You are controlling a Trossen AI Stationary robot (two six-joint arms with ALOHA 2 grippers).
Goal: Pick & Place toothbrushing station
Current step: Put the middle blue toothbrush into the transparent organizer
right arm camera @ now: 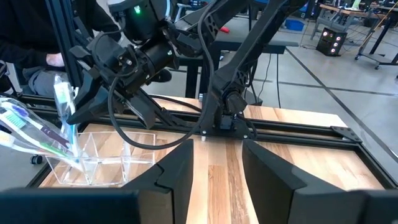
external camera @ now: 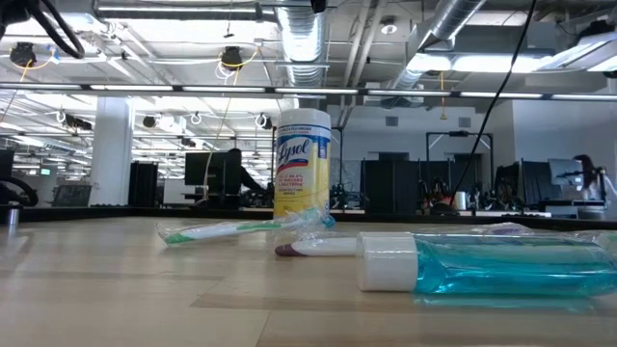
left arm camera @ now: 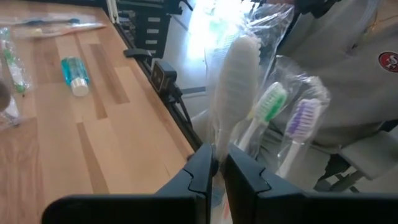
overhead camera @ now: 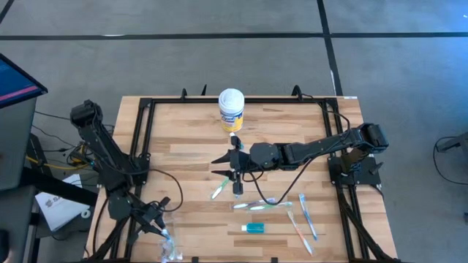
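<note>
Left gripper (left arm camera: 216, 168) sits at the table's near-left corner, pinched tight on a toothbrush in a clear plastic wrapper, just above a clear acrylic organizer (right arm camera: 99, 158). Right gripper (overhead camera: 235, 174) hovers mid-table, jaws apart and empty. Loose slim toothbrushes (overhead camera: 296, 212) and 1 teal bottle lie near the front edge. White-and-yellow wipes canister (overhead camera: 231, 109) stands at the back.

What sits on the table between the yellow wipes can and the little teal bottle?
In the high view, the right gripper hangs between wipes can and teal bottle, with wrapped toothbrushes below it.
</note>
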